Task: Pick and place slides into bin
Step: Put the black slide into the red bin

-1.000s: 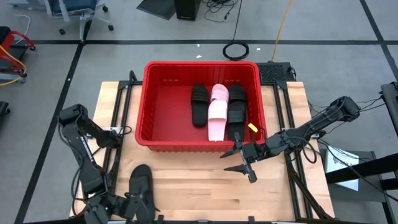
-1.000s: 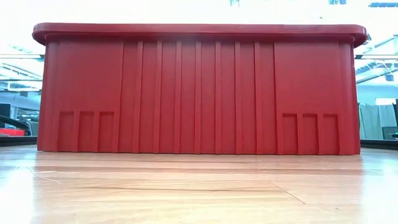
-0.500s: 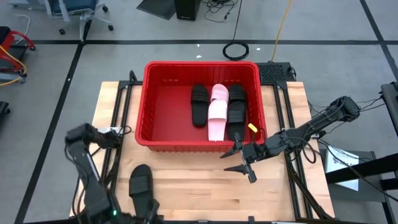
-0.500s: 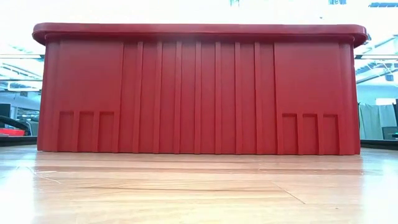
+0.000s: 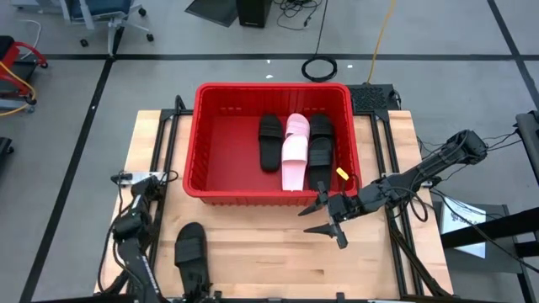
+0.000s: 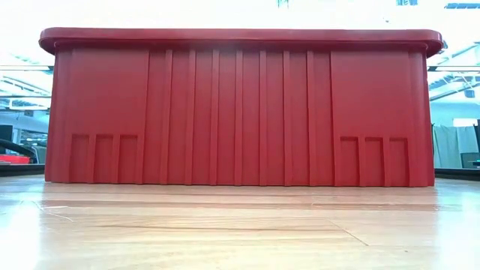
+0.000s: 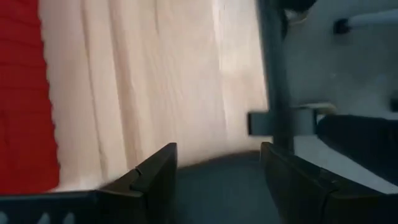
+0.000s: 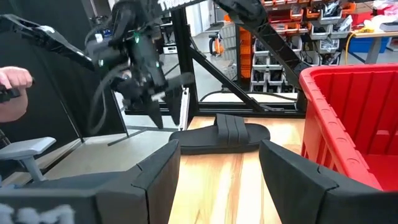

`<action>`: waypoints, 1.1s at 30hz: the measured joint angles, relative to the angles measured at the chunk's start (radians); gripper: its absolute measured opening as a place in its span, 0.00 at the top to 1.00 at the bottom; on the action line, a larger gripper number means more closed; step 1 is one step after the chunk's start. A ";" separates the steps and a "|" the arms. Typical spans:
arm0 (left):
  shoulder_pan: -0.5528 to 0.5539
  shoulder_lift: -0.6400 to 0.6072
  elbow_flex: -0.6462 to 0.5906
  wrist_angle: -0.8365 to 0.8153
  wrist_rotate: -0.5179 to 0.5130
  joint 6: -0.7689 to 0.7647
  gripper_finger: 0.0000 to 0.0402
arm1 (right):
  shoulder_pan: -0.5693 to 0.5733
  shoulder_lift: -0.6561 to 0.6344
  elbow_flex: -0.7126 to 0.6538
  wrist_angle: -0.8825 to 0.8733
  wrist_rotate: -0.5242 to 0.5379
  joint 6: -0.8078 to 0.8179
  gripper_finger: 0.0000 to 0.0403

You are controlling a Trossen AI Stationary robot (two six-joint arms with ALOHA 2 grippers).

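The red bin (image 5: 274,86) stands at the table's far middle and fills the low view (image 6: 240,112). On its floor lie two black slides (image 5: 270,141) (image 5: 321,150), with pink slides (image 5: 295,150) between them. One more black slide (image 5: 190,252) (image 8: 221,134) lies flat on the wood near the front left. My left gripper (image 8: 163,93) hangs open above that slide's near end, pointing steeply down; its own view (image 7: 217,168) shows the slide between the fingers. My right gripper (image 5: 313,215) (image 8: 217,168) hovers open and level by the bin's near right corner, facing left.
Black frame struts (image 5: 160,160) run along the table's left and right sides. Bare wood (image 5: 269,252) stretches between the loose slide and my right gripper. A person's hand (image 8: 12,78) shows beyond the table's left side. A yellow tag (image 5: 342,173) sits at the bin's near right rim.
My left arm has kept its gripper over the table's near left. Its gripper has tipped from about level to steeply downward and sunk clearly. The black slide on the table has stayed in place.
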 joint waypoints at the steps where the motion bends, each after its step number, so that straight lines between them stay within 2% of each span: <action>1: 0.000 0.006 -0.013 -0.003 0.011 -0.024 0.44 | 0.000 0.000 0.000 0.000 0.002 0.001 0.48; 5: 0.006 0.005 -0.103 -0.009 0.052 -0.099 0.44 | 0.000 0.000 0.000 0.001 0.002 0.001 0.48; 13: 0.006 0.007 -0.252 -0.009 0.148 -0.139 0.44 | 0.000 0.000 0.000 0.001 0.003 0.001 0.48; 24: 0.010 -0.046 -0.262 -0.009 0.131 -0.154 0.44 | 0.000 0.000 0.000 0.001 0.003 -0.001 0.48; 29: 0.010 -0.063 -0.262 -0.009 0.079 -0.133 0.44 | 0.000 0.000 -0.001 0.001 0.003 -0.002 0.48; 33: 0.013 -0.063 -0.274 -0.007 0.065 -0.108 0.48 | 0.000 0.000 -0.001 0.000 0.003 -0.002 0.48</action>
